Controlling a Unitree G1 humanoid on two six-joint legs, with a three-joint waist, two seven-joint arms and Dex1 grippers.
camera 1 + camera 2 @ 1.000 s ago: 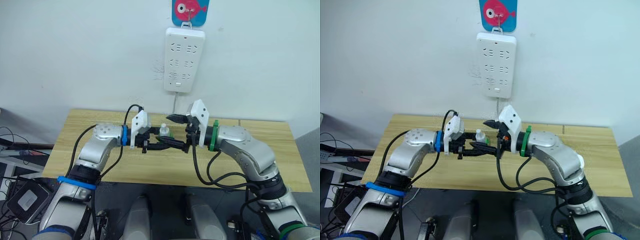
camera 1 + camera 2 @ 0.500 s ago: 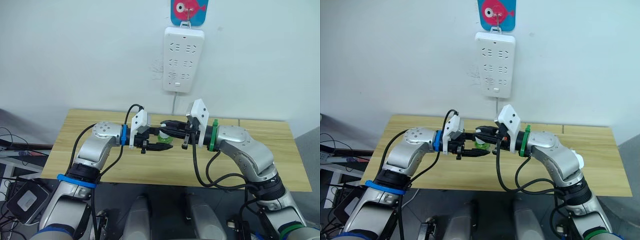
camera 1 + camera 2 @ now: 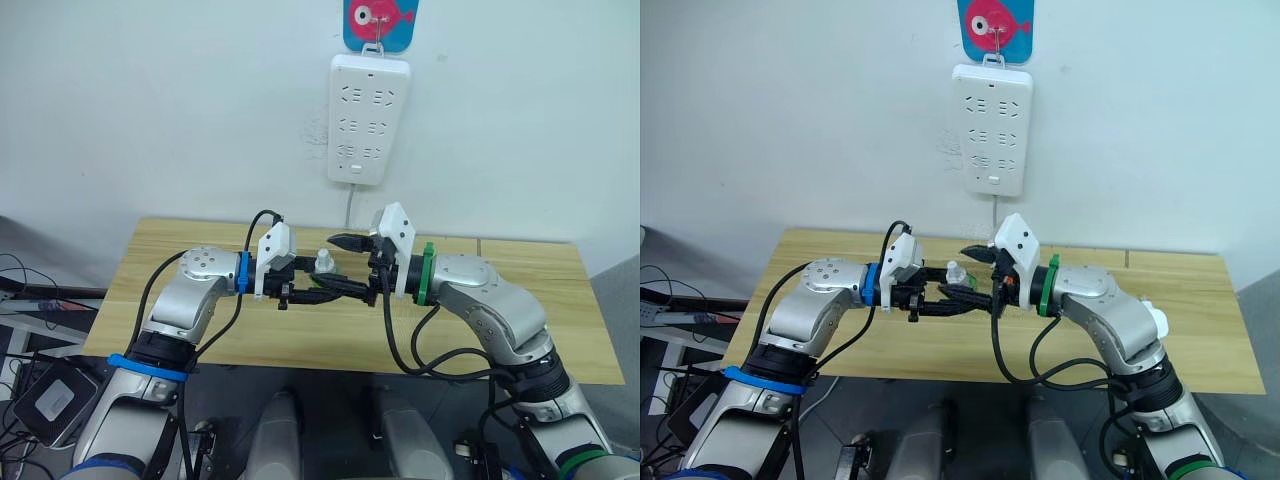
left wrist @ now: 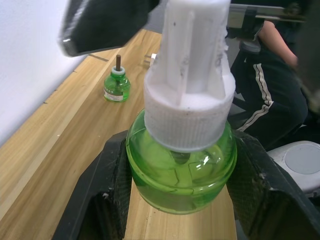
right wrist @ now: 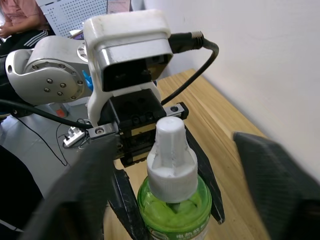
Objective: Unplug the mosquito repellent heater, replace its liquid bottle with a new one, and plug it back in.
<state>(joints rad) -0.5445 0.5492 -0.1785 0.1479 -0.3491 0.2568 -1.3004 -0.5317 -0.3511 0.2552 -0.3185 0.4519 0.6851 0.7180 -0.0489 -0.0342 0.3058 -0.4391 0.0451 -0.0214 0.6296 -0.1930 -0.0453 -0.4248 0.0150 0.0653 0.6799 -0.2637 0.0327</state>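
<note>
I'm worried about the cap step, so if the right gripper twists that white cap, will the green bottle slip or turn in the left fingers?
The capped bottle is round and glossy, so it would probably tend to spin. The left gripper's fingers clamp its widest part on both sides, which likely helps. The ribbed cap should give the open right gripper decent purchase. The bottle looks small and probably light.

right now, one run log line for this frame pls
left gripper: shut on new bottle | right gripper: open around white cap | old bottle: on table
</note>
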